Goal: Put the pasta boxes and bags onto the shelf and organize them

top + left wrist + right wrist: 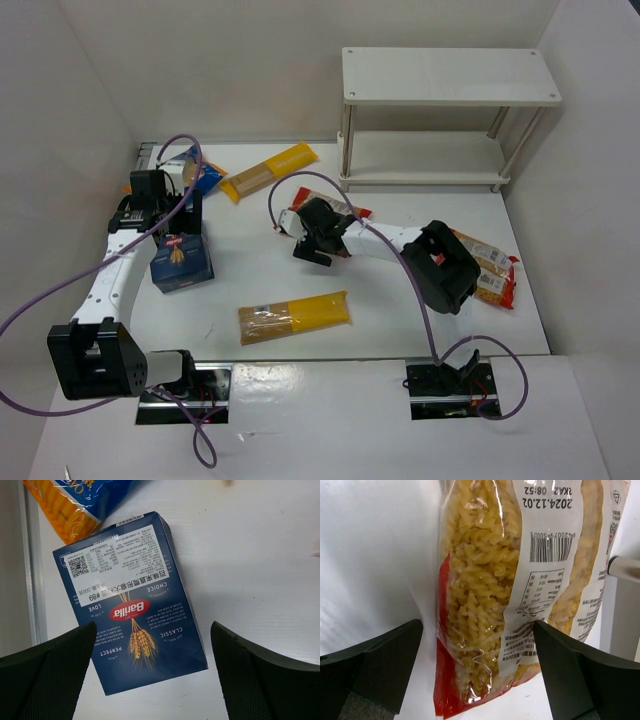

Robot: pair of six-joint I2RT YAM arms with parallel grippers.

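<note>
- The left gripper (152,626) is held open above the dark blue box (130,600), with one finger seen on each side of the box's near end.
- The blue box is seen lying flat on the white worktop (250,240) at the left side, label up, with a red logo and a wheat picture on it.
- A blue and orange bag (75,500) is seen just beyond the box, at the far left corner of the worktop.
- The right gripper (477,625) is also held open, spread wide over a red-edged bag (480,580) of spiral pasta near the middle of the worktop; whether the fingers touch the bag cannot be told.
- A second red-edged bag (492,270) is seen at the right side, partly covered by the right arm.
- One yellow spaghetti pack (270,172) is laid at an angle at the far side, to the left of the shelf.
- A second yellow spaghetti pack (295,317) is laid near the front edge, between the two arm bases.
- The white two-tier shelf (450,90) is stood at the far right of the worktop, well apart from the blue box and close to the first red-edged bag.
</note>
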